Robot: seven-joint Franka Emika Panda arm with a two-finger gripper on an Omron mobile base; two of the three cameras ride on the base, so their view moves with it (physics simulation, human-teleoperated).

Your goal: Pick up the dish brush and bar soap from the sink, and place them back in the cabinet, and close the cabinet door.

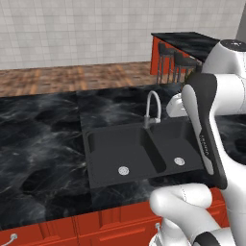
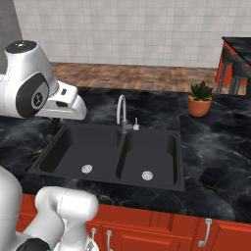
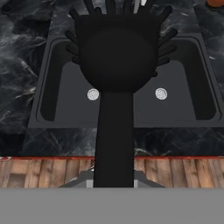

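Note:
The black dish brush (image 3: pixel 116 57) rises up the middle of the hand view, thin handle at the bottom and round bristly head at the top. My gripper (image 3: pixel 113 181) is shut on the handle and holds the brush high above the black double-basin sink (image 3: pixel 57 87). In the right base view the white hand hangs over the sink's left end (image 2: pixel 98 147), with the gripper (image 2: pixel 53 128) dark beneath it. Both basins (image 1: pixel 115 149) show only their round silver drains. The bar soap, the cabinet and the cabinet door are out of view.
A silver gooseneck faucet (image 2: pixel 121 110) stands behind the divider between the basins. A potted plant (image 2: pixel 200 99) sits on the black marble counter at the right. Red drawer fronts (image 2: pixel 162 230) run below the counter. Bar stools (image 1: pixel 175 60) stand by a far counter.

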